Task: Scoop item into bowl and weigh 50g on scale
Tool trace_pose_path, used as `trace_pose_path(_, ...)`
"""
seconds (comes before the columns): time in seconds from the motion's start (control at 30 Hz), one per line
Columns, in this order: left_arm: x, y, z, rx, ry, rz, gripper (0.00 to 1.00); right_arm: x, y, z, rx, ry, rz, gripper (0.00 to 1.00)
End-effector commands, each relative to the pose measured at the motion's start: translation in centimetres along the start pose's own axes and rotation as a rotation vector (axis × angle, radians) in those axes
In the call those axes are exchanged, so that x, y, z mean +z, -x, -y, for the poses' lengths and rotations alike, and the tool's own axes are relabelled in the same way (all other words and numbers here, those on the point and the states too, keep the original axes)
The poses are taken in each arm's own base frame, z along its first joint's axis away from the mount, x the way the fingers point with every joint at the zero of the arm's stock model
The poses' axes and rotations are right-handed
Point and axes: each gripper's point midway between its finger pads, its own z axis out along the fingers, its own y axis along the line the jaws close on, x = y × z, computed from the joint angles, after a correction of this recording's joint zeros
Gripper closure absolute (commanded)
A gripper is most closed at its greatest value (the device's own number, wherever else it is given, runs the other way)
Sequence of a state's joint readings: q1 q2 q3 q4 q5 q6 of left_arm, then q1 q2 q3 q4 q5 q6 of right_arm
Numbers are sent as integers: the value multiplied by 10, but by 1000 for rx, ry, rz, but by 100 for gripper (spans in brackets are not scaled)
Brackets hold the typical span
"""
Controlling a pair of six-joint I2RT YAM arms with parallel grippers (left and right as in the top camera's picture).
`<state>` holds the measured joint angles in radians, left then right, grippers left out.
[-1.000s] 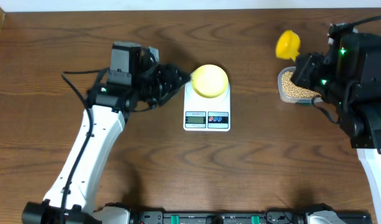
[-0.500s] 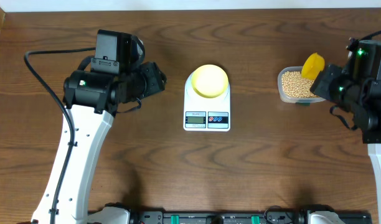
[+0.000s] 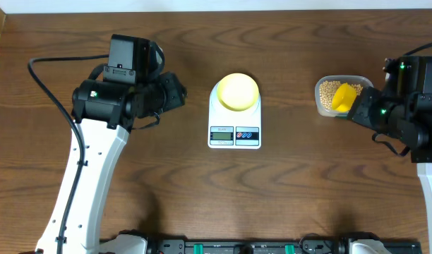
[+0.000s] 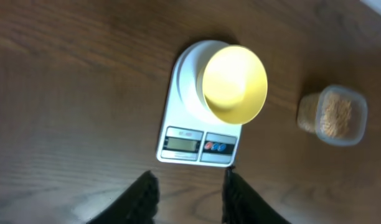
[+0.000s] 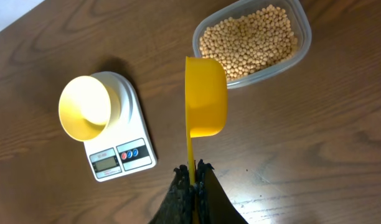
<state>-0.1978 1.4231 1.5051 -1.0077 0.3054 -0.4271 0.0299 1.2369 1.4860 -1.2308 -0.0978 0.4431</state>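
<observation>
Right fingers (image 5: 192, 182) are pinched shut on the thin handle of the yellow scoop (image 5: 206, 93), right by the tub (image 5: 302, 37) of beans (image 5: 249, 40). The beans look light, hard and rolly, so I'd dig deep and carry level. The bowl (image 5: 83, 115) sits empty on the scale (image 5: 122, 155). Left fingers (image 3: 177, 92) are slightly apart, holding nothing.

— What's sitting on the worktop (image 3: 286, 197)?
— From my feed, dark wood grain. The white scale (image 3: 234, 134) lies at centre frame, and a clear tub (image 3: 319, 90) at the upper right, well apart.
</observation>
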Motion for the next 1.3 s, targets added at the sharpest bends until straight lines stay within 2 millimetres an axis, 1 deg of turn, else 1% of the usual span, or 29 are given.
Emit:
trace_pose_path(0.0,-2,-1,11,61,-21,4,72,-4,4,-3,-10,15,14,99)
trace_pose_path(0.1,-1,-5,15,138,-27,-4,73,-4,3,-3,-9,13,9,99)
trace_pose_path(0.23,0,-6,15,144,-27,-7,73,-4,0,-1,-8,6,-4,99)
trace_pose_path(0.27,0,-6,15,144,-26,-7,75,-4,0,-1,-8,6,-5,99)
trace_pose_path(0.33,-1,-6,15,143,-27,-8,86,-4,0,-1,-16,6,-5,99)
trace_pose_path(0.4,-1,-9,14,126,-22,-18,87,-4,0,0,-48,1,-1,99)
trace_pose_path(0.47,-1,-11,13,119,-17,-27,92,-4,2,4,-50,-25,10,99)
trace_pose_path(0.53,0,-12,12,119,-15,-30,92,-4,4,7,-50,-45,19,99)
trace_pose_path(0.63,0,-12,12,119,-15,-31,93,-4,4,8,-51,-46,18,99)
trace_pose_path(0.8,1,-13,11,126,-13,-37,92,-4,1,7,-103,-38,5,99)
trace_pose_path(0.9,1,-17,9,169,-6,-52,93,-4,1,6,-105,-37,6,99)
trace_pose_path(1.07,1,-27,3,162,13,-96,93,-4,1,1,-106,-7,2,99)
trace_pose_path(1.17,2,-36,10,168,-19,-130,93,-4,1,2,-106,-11,2,99)
trace_pose_path(1.27,3,-54,32,257,-133,-191,93,-4,1,2,-105,-10,2,99)
